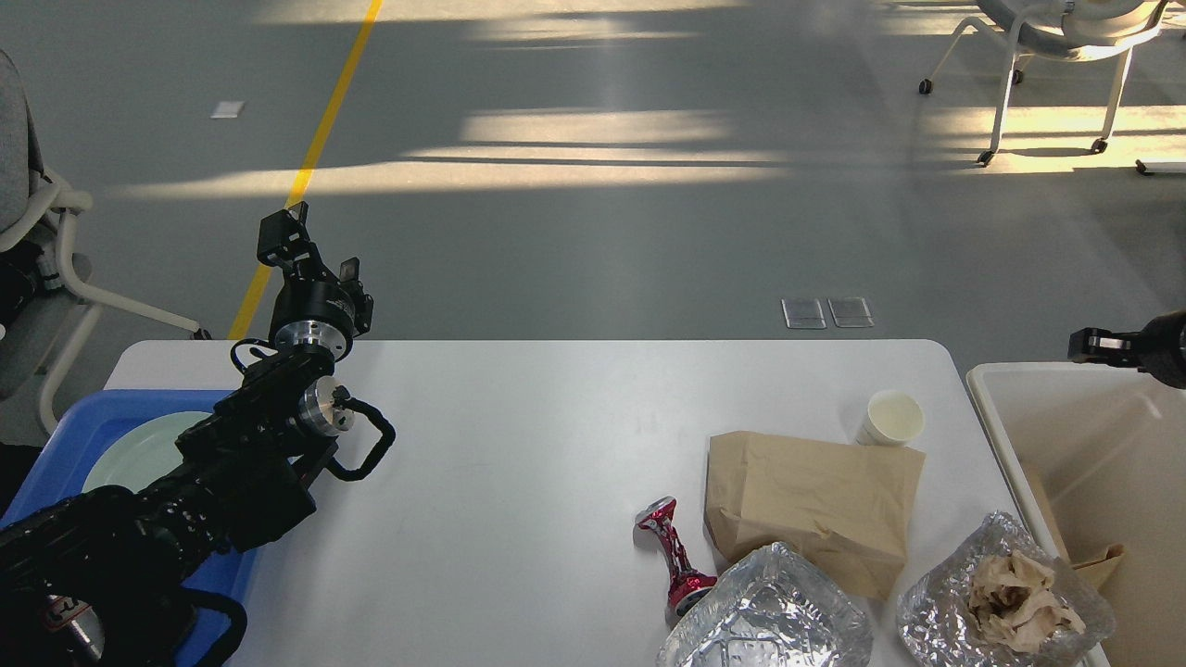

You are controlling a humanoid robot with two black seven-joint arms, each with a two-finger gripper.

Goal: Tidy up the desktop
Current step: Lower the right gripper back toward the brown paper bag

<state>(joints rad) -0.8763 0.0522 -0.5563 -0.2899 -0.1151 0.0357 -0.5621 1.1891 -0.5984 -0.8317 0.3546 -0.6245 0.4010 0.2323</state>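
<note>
At right edge, right gripper (1075, 346) hovers over bin (1047, 375) for dumping (fingers' state unclear); left gripper (298, 243) spread, empty.

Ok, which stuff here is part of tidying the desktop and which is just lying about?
Part of the job:
- desktop
- paper cup
- brown paper bag
- crushed red can
- two foil trays
- white bin
- blue tray with plate

Just lying about:
- chairs
- yellow floor line
</note>
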